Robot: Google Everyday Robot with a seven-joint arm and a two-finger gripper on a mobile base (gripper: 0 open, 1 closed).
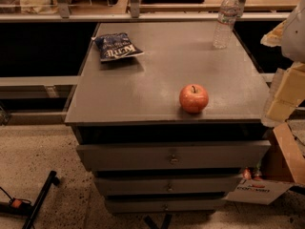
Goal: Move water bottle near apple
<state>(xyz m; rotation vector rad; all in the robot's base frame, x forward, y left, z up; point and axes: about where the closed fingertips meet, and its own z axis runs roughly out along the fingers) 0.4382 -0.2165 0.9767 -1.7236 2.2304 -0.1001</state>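
The water bottle [225, 20], clear and ribbed with a white cap, stands upright at the back right corner of the grey cabinet top [143, 89]. The apple [193, 98], red-orange with a dark stem, sits near the front edge, right of centre. The two are well apart, the bottle behind the apple and a little to its right. My gripper [286, 92] shows as a pale cream shape at the right edge of the view, beside the cabinet's right side. It is clear of both the bottle and the apple and holds nothing that I can see.
A blue chip bag [116, 46] lies at the back left of the top. The cabinet has drawers [171, 155] below. A cardboard box [286, 159] stands on the floor at the right, a black stand [40, 197] at the lower left. A shelf rail [143, 17] runs behind.
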